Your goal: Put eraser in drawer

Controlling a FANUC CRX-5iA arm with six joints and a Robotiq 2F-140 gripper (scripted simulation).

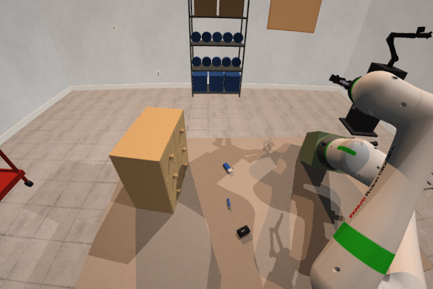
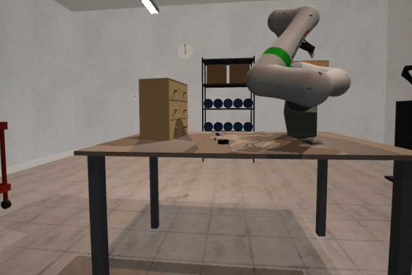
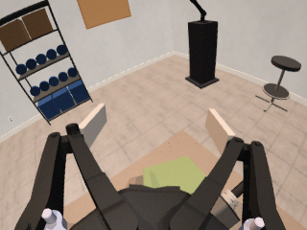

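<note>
The small wooden chest (image 1: 147, 149) (image 2: 154, 109) stands on the left part of the table (image 1: 168, 243) (image 2: 140, 149), its drawer fronts facing the robot, and all drawers look pushed in. The bottom-row right drawer (image 1: 184, 166) (image 2: 183, 127) is the far lower one in the top view. The eraser (image 1: 227, 167) (image 2: 217, 134), blue and white, lies flat on the table a short way in front of the chest. My gripper (image 1: 332, 78) (image 2: 311, 53) (image 3: 156, 115) is open and empty. It is held high above the table near the arm's base, pointing away from the chest.
A small blue pen-like thing (image 1: 228, 203) (image 2: 214, 138) and a small black box (image 1: 243, 231) (image 2: 222, 141) lie on the table nearer than the eraser. The arm's green base (image 1: 309, 147) (image 2: 300, 122) stands at the right. A shelf rack (image 1: 218, 39), a red cart (image 1: 10, 175) and a black pedestal stand off the table.
</note>
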